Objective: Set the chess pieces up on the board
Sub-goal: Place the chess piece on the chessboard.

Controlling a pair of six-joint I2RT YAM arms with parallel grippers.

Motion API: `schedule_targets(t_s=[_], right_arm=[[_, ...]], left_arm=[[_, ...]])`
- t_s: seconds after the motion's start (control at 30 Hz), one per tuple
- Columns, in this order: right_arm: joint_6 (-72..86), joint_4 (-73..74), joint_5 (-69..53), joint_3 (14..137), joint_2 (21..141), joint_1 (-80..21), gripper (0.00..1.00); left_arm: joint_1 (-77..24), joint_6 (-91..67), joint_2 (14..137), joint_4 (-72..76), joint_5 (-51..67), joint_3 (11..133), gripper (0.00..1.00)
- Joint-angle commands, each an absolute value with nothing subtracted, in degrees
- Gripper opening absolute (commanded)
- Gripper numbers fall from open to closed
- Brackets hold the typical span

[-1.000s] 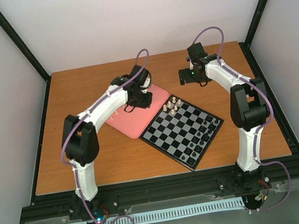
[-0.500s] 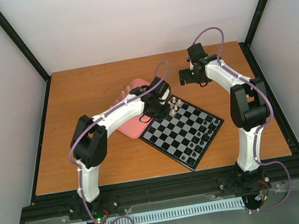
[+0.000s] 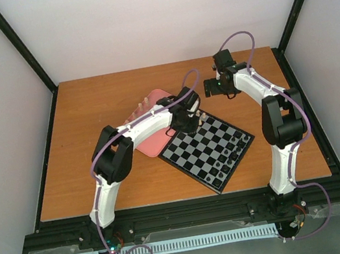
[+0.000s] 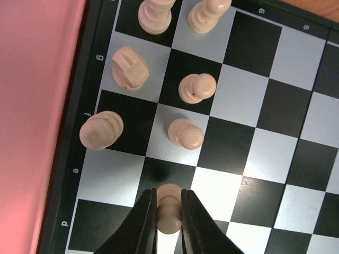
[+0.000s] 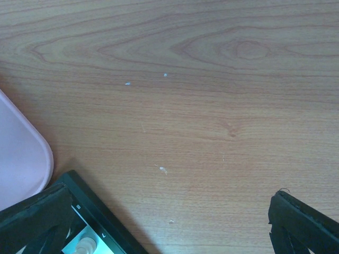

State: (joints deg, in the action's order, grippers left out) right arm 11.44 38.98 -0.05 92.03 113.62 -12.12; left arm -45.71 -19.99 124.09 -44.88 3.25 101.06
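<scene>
The board lies as a diamond at mid-table. Several cream chess pieces stand on its corner nearest the pink tray. My left gripper hangs over that corner, shut on a cream pawn pinched between its dark fingers. The pawn's shadow falls on a black square just ahead of it. My right gripper stands open above bare wood beyond the board's far corner, with nothing between its fingertips. One cream piece shows at the board's corner.
The pink tray lies left of the board, touching its edge, with a few cream pieces at its far side. Small black pieces stand on the board's near-right side. Bare wood table surrounds everything.
My left arm has swung right, from over the pink tray to the board's far-left corner, with the pawn in its jaws. The right arm has not moved.
</scene>
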Motion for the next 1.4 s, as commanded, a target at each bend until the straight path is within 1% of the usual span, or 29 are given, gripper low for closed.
schedule_targets(t_s=[0.0, 0.47, 0.6, 0.77, 0.87, 1.03, 1.2, 1.37], right_arm=[[11.2, 37.8, 0.4, 91.5, 111.8, -11.4, 1.00], [11.2, 37.9, 0.2, 91.5, 112.4, -11.3, 1.00], [11.2, 37.9, 0.1, 91.6, 112.5, -11.3, 1.00], [11.2, 37.9, 0.0, 91.5, 112.5, -11.3, 1.00], [11.1, 38.0, 0.0, 91.5, 112.5, -11.3, 1.00], [11.1, 37.9, -0.1, 91.3, 112.4, -11.2, 1.00], [11.1, 37.8, -0.3, 91.3, 112.3, -11.3, 1.00], [11.0, 37.8, -0.4, 91.2, 112.2, -11.3, 1.00]], left_arm=[[-46.2, -20.6, 125.6, -45.2, 3.3, 103.9, 0.01], [-46.2, -20.1, 126.4, -44.6, 3.6, 102.7, 0.02], [-46.2, -19.9, 126.1, -44.3, 3.2, 102.1, 0.06], [-46.2, -19.9, 126.1, -44.3, 3.2, 102.1, 0.08], [-46.2, -19.9, 126.2, -44.3, 3.3, 102.1, 0.12], [-46.2, -19.8, 125.7, -44.0, 3.6, 101.5, 0.14], [-46.2, -19.8, 125.0, -43.5, 3.7, 100.6, 0.24], [-46.2, -19.7, 124.5, -43.4, 4.3, 100.2, 0.26]])
